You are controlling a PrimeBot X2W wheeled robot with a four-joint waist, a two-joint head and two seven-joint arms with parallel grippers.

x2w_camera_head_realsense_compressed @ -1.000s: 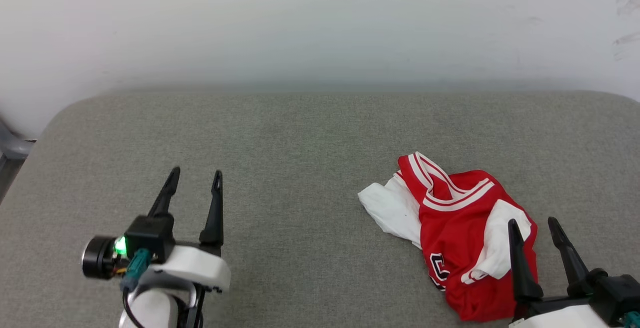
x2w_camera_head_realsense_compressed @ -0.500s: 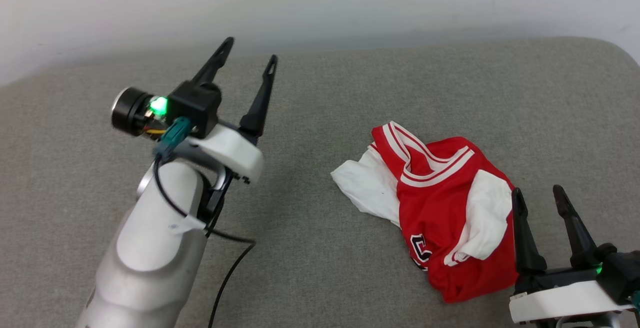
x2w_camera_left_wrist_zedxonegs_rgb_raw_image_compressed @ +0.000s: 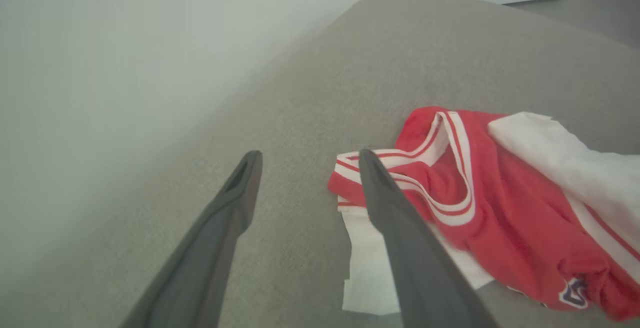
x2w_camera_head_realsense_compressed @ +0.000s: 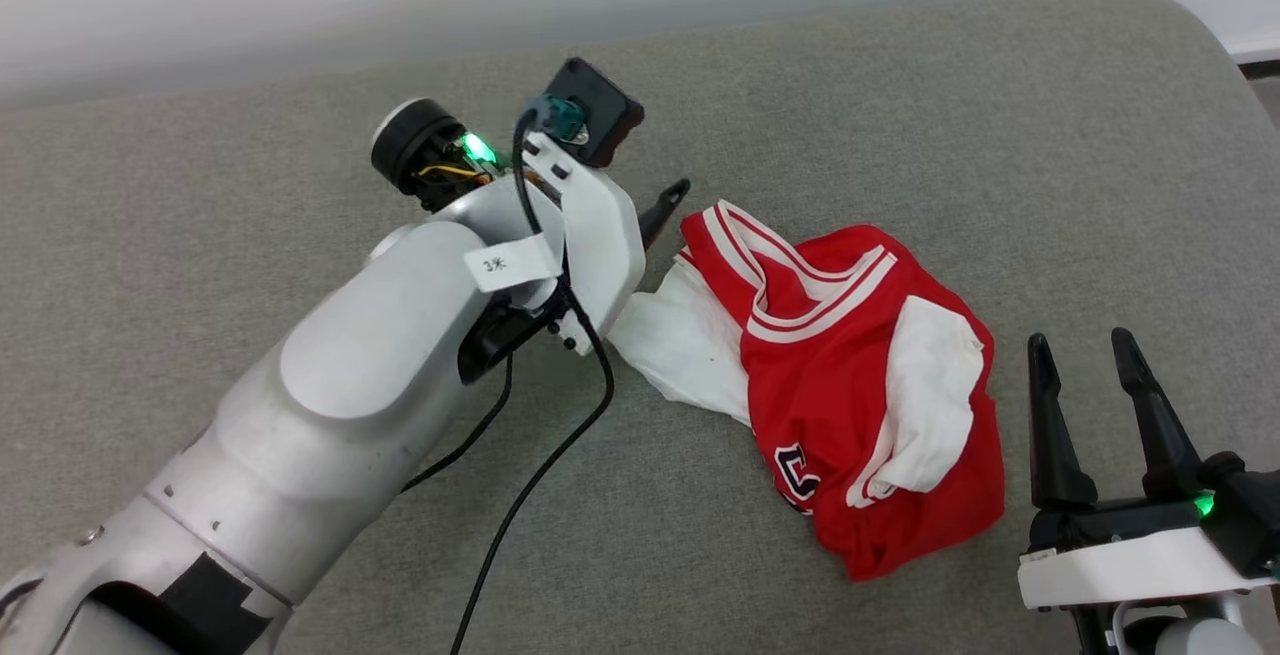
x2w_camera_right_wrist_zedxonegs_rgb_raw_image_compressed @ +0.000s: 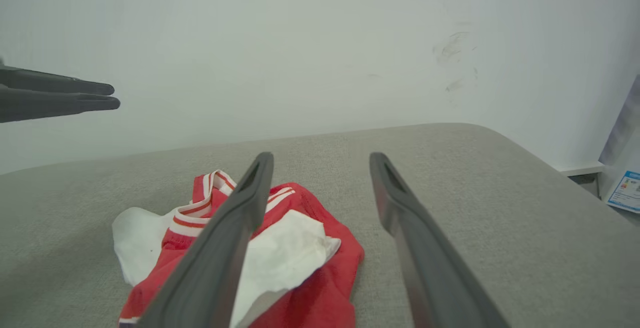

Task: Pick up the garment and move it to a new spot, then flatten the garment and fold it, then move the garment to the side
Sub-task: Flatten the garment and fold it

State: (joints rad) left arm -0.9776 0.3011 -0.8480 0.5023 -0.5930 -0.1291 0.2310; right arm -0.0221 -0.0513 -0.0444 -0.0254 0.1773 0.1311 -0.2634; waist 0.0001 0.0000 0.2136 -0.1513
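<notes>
Red-and-white garment (x2w_camera_head_realsense_compressed: 820,385) on a grey padded surface (x2w_camera_head_realsense_compressed: 900,85)

The garment's body is red with white sleeves; collar and armhole trim striped red and white; black characters outlined in white on the chest; the padded surface is a plain grey weave; the wall (x2w_camera_right_wrist_zedxonegs_rgb_raw_image_compressed: 300,42) is off-white with faint dark scuffs; left gripper (x2w_camera_left_wrist_zedxonegs_rgb_raw_image_compressed: 307,155) and right gripper (x2w_camera_head_realsense_compressed: 1078,337) have dark grey-black fingers, white housings, a green light each; the left arm (x2w_camera_head_realsense_compressed: 340,375) is silver-grey; its cable (x2w_camera_head_realsense_compressed: 540,475) black, with a teal plug (x2w_camera_head_realsense_compressed: 560,115).
</notes>
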